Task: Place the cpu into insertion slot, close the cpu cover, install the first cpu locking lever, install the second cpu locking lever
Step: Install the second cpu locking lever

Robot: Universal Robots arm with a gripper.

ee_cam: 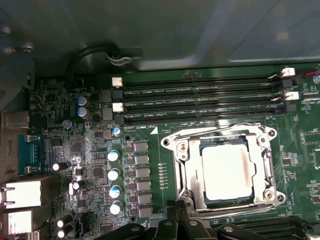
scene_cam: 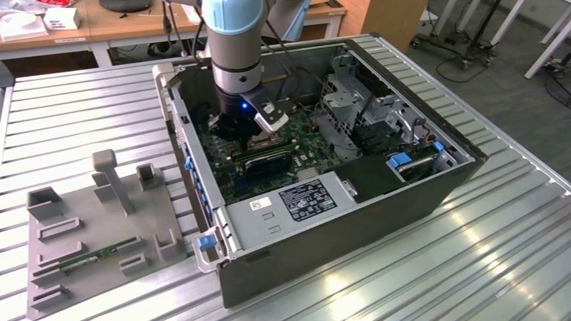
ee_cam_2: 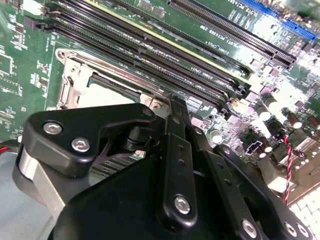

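First wrist view: motherboard (ee_cam: 75, 150), green, with a column of silver-topped capacitors (ee_cam: 114, 181); beside these the insertion slot (ee_cam: 225, 170), square, silvery-rimmed; the cpu (ee_cam: 225, 172), pale silver-beige, lies flat within it; the cpu cover (ee_cam: 182, 165), thin metal frame, sits down around the chip. Long black memory slots (ee_cam: 200, 97) run just beside the socket. Gripper (ee_cam: 172, 231), black, just beside the socket's edge, holding nothing visible; the jaws are shut. Exterior view: computer case (scene_cam: 357, 221) lying open on the slatted worktop (scene_cam: 71, 120).
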